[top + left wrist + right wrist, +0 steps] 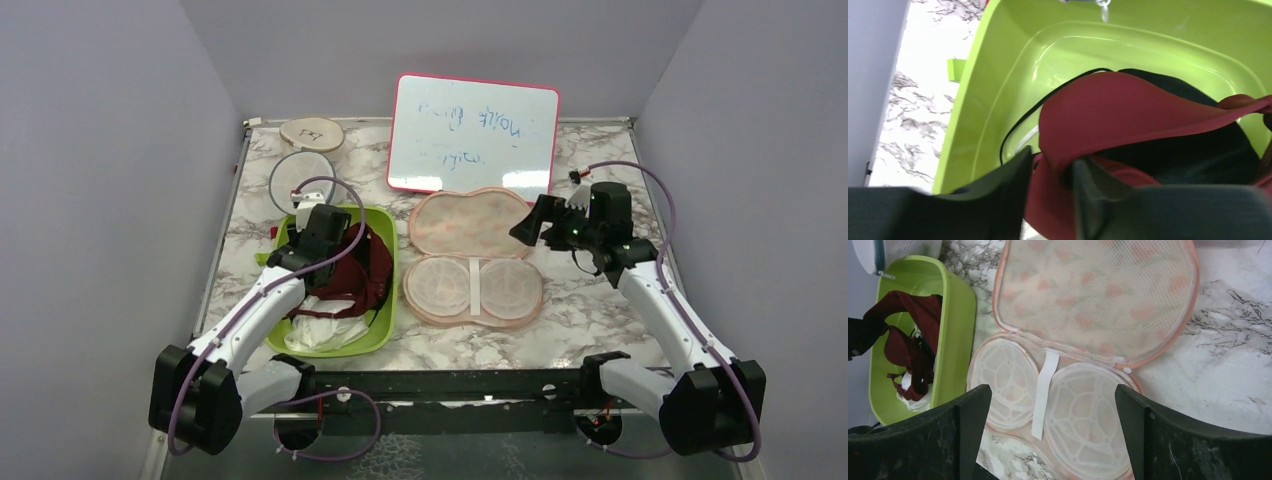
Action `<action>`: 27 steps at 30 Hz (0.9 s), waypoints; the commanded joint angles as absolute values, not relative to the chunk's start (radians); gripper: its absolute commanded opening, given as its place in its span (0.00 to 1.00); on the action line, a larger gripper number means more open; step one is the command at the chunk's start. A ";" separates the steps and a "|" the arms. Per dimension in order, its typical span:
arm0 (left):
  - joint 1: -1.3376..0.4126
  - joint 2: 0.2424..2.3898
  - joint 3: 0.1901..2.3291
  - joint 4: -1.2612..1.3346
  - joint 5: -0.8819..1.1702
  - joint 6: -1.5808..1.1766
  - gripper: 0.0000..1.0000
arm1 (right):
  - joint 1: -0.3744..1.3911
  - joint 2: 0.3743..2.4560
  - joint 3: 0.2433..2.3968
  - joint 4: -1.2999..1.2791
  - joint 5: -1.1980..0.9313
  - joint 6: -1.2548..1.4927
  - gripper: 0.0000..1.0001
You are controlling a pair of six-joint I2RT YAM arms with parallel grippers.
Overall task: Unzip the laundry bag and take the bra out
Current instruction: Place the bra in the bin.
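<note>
The laundry bag (470,225) lies unzipped and spread flat at the table's middle, its peach mesh lid folded back and two round white cup frames (508,290) showing; the right wrist view shows it too (1098,300). The maroon bra (368,272) is in the green tub (385,325), draped over a black garment (1198,155). My left gripper (335,250) is inside the tub, its fingers (1050,185) opening at a fold of the bra (1128,110). My right gripper (522,232) hovers open and empty over the bag's right side (1053,430).
A white cloth bundle (325,330) lies in the tub's near end. A round white mesh disc (300,180) and a beige disc (311,133) lie behind the tub. A red-framed whiteboard (473,133) leans at the back. Grey walls enclose the table.
</note>
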State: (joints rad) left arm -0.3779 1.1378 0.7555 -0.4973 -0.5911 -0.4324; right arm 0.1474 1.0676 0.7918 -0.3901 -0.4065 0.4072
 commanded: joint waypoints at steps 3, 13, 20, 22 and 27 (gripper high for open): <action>-0.374 1.029 0.733 -0.529 -0.633 -0.523 0.50 | 0.150 1.097 0.777 -0.300 -0.395 0.423 0.92; -0.376 0.945 0.801 -0.476 -0.544 -0.359 0.81 | 0.118 1.196 0.733 -0.152 -0.333 0.460 0.92; -0.405 0.910 0.864 -0.449 -0.454 -0.255 0.89 | 0.070 1.294 0.771 -0.148 -0.374 0.464 0.92; -0.418 0.910 0.874 -0.429 -0.433 -0.242 0.89 | 0.069 1.301 0.783 -0.158 -0.387 0.465 0.91; -0.466 0.937 0.891 -0.341 -0.318 -0.184 0.85 | 0.069 1.275 0.788 -0.178 -0.403 0.459 0.91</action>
State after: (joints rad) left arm -0.4305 0.9222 0.8612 -0.4362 -0.4393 -0.2550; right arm 0.0715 1.3003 0.7513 -0.1852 -0.3691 0.4591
